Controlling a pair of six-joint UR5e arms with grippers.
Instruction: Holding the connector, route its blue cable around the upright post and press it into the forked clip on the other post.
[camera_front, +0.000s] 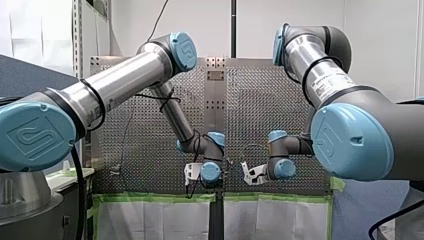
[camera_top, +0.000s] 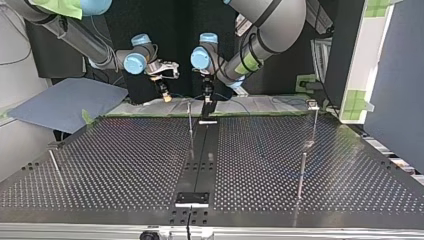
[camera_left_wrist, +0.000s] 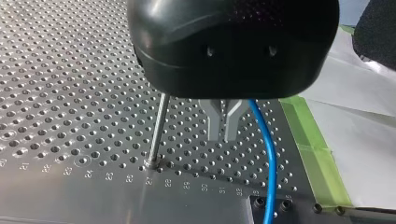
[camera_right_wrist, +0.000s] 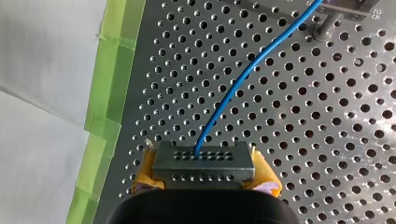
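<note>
Right now, reading the top view from its left, my right pincer hangs to the left of the upright post, its yellow pads closed on the dark connector. The blue cable leaves the connector's face and runs lengthwise toward that post. Just right of the post sits my left pincer, its metal fingers drawn together with nothing visibly between them. The cable passes just beside them, on the side away from the post. Well to the post's right on the desk stands the second post with the forked clip. I judge the wrap not yet made: the connector has to travel round the post and on toward the clip.
</note>
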